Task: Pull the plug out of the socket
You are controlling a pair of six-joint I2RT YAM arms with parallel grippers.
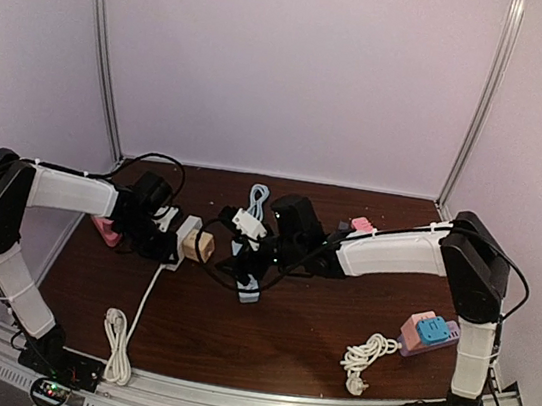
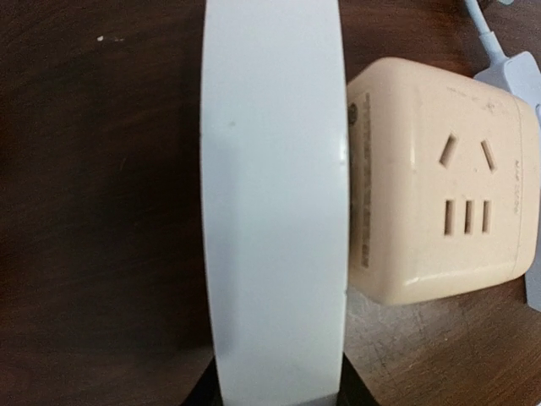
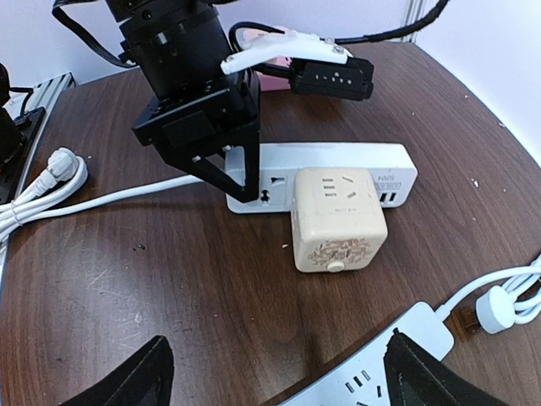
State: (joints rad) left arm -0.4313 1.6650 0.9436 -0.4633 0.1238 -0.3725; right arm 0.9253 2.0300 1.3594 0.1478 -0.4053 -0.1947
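Not done: beige cube plug [image 3: 336, 218] is seated in the white power strip [image 3: 397, 173], no gap showing between them. The pull itself is left.

Left claw [image 3: 241, 190] stands closed across the strip, one black finger on each side, just beside the cube; judged as bracing it.

Right claw [image 3: 275, 347] is spread wide and holds nothing. The cube lies straight ahead of it, roughly centred between its fingers but apart, not touching.

Plug sits left of centre on the desk [image 3: 169, 279], on the strip's right face, towards the right claw. A second white strip [image 3: 363, 376] lies under the right claw.

Next, probably: close on the cube and pull right.
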